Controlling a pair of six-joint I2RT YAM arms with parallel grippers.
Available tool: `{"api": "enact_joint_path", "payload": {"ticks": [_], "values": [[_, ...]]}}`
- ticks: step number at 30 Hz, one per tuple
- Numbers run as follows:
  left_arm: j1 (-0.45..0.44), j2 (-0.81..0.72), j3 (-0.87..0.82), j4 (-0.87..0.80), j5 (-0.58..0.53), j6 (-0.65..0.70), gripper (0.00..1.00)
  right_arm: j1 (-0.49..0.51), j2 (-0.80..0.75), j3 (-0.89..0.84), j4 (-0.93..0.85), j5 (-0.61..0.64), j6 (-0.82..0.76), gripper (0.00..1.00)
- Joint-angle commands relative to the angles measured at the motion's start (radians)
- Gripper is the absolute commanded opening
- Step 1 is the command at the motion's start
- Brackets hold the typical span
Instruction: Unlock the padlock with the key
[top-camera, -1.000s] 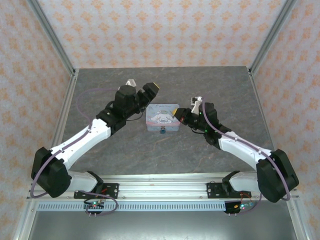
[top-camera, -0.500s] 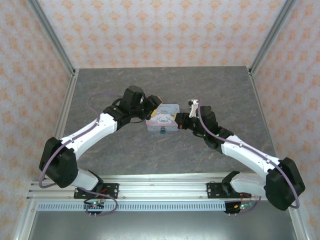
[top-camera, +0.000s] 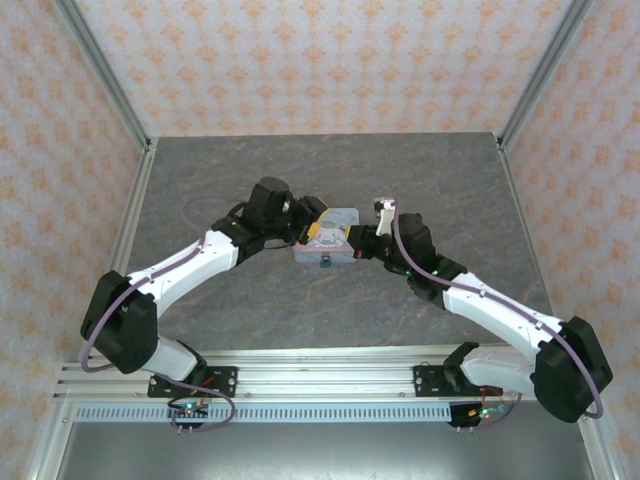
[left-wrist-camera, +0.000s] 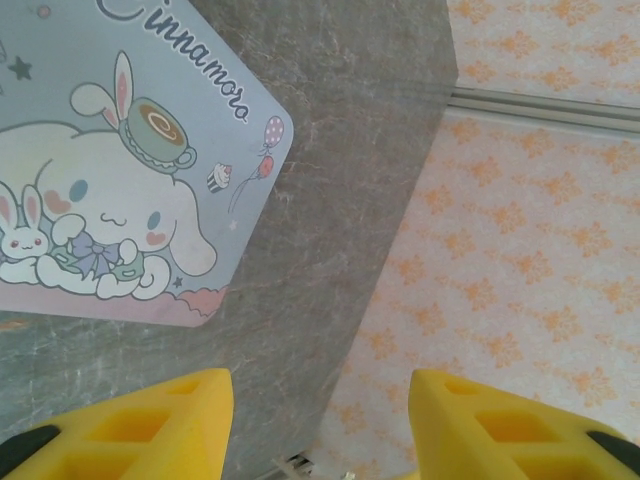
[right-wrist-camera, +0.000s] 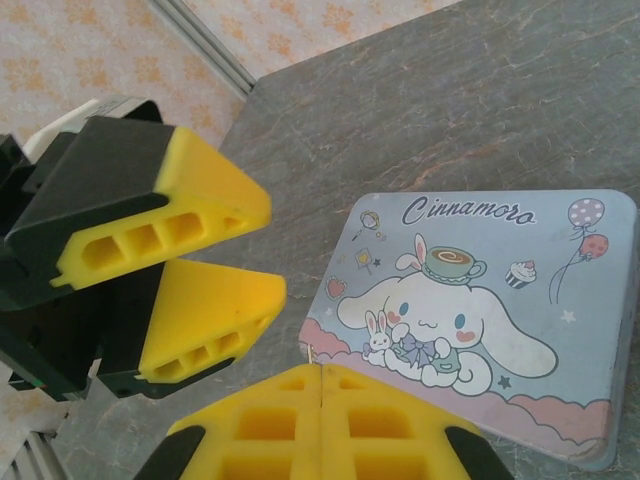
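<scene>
Pinching the key (right-wrist-camera: 311, 352) in our closed right gripper (right-wrist-camera: 320, 385), left gripper (left-wrist-camera: 320, 400) half-open and empty, we find the padlock (top-camera: 326, 264) near it, at the tin's (right-wrist-camera: 500, 260) near edge.

Satin printed tin (right-wrist-camera: 500, 300), matt stone-look table (right-wrist-camera: 450, 100), yellow plastic left claw (left-wrist-camera: 320, 410) pads (left-wrist-camera: 500, 430)

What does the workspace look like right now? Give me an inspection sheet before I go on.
Surface: grey marbled table.
Job's things: padlock hanging at the tin's near edge; key, likely the thin silvery sliver at the right gripper's tips.
Clutter: pale-blue cartoon tin, lying flat.
Grippers: left gripper beside the tin's left end, jaws apart, nothing between; right gripper at its right end, jaws shut.
Cables: purple cable along each arm, off the tin.
Surroundings: orange-patterned walls, metal frame posts.
</scene>
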Motion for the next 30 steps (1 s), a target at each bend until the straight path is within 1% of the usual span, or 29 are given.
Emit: {"api": "enact_joint_path", "payload": {"ticks": [1,6,11,16,22,30], "values": [[-0.017,0.028,0.023,0.041,0.015,-0.046,0.51,0.026,0.013,0.055,-0.024,0.056,-0.065,0.00],[-0.036,0.066,0.052,0.050,0.022,-0.059,0.50,0.067,0.029,0.099,-0.075,0.114,-0.130,0.00],[-0.052,0.092,0.061,0.060,0.022,-0.066,0.48,0.115,0.042,0.137,-0.136,0.209,-0.214,0.00],[-0.058,0.098,0.059,0.067,0.020,-0.072,0.42,0.143,0.048,0.145,-0.165,0.284,-0.269,0.00],[-0.060,0.102,0.064,0.070,0.021,-0.075,0.34,0.149,0.048,0.147,-0.169,0.327,-0.295,0.00],[-0.066,0.115,0.070,0.077,0.025,-0.077,0.32,0.149,0.081,0.153,-0.152,0.323,-0.296,0.00]]}}
